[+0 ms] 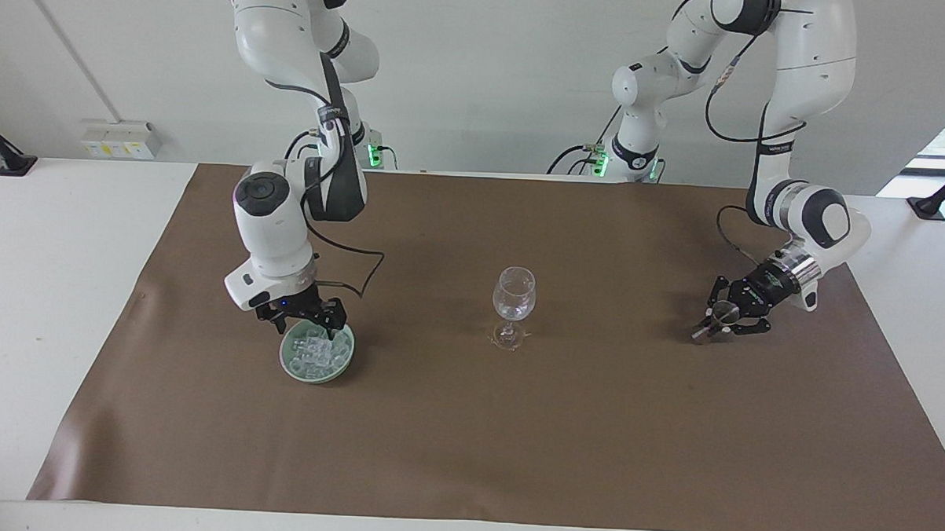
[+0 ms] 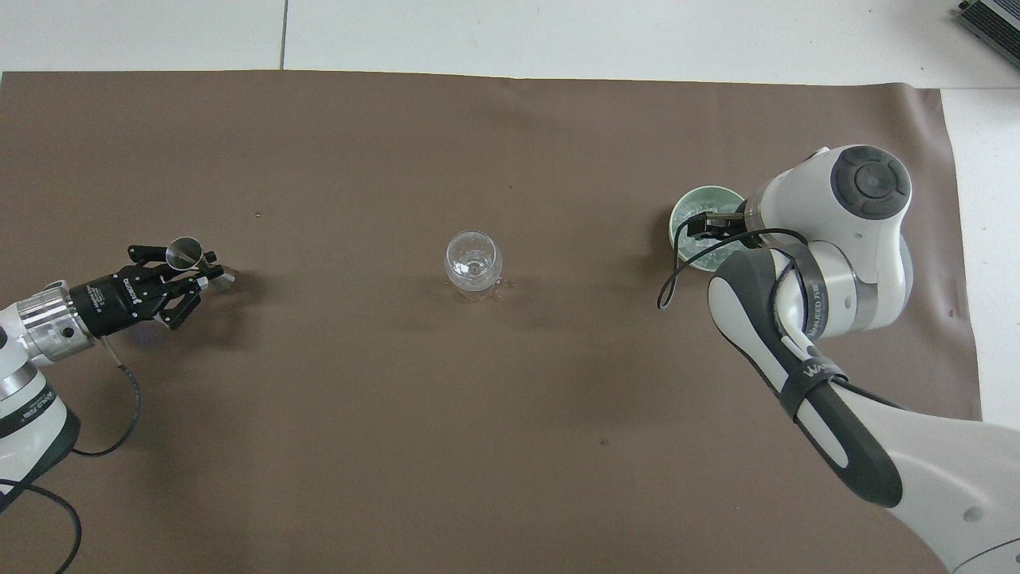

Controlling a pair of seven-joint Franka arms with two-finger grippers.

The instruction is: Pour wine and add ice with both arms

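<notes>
Your right gripper (image 1: 304, 320) hangs low over the pale green bowl (image 1: 341, 369), its fingers spread wide and pointing down at the ice (image 1: 318, 355) heaped inside. In the facing view the fingertips sit at the bowl's rim, on the side nearer the robots, just above the topmost cubes; whether they touch any cube cannot be told. In the overhead view the same gripper (image 2: 708, 226) covers the nearer part of the bowl (image 2: 687, 209), and much of the ice (image 2: 701, 245) shows past the black fingers. Nothing is held between them.

The bowl stands on the brown mat (image 1: 466, 438) toward the right arm's end of the table, well apart from the stemmed glass (image 1: 513, 302), which stands upright at the middle of the mat. The glass (image 2: 472, 259) looks clear; any wine in it cannot be made out.

Your left gripper (image 1: 721, 317) is at the left arm's end of the table, tilted slightly down, its fingers pinched on a small metal jigger (image 1: 724, 312). The jigger's lower end is at the mat, or a hair above it; contact cannot be judged. From overhead the jigger (image 2: 184, 252) shows its open round mouth beside the left gripper (image 2: 194, 266), with the second, smaller cup end pointing toward the glass. Glass and jigger are well apart.
</notes>
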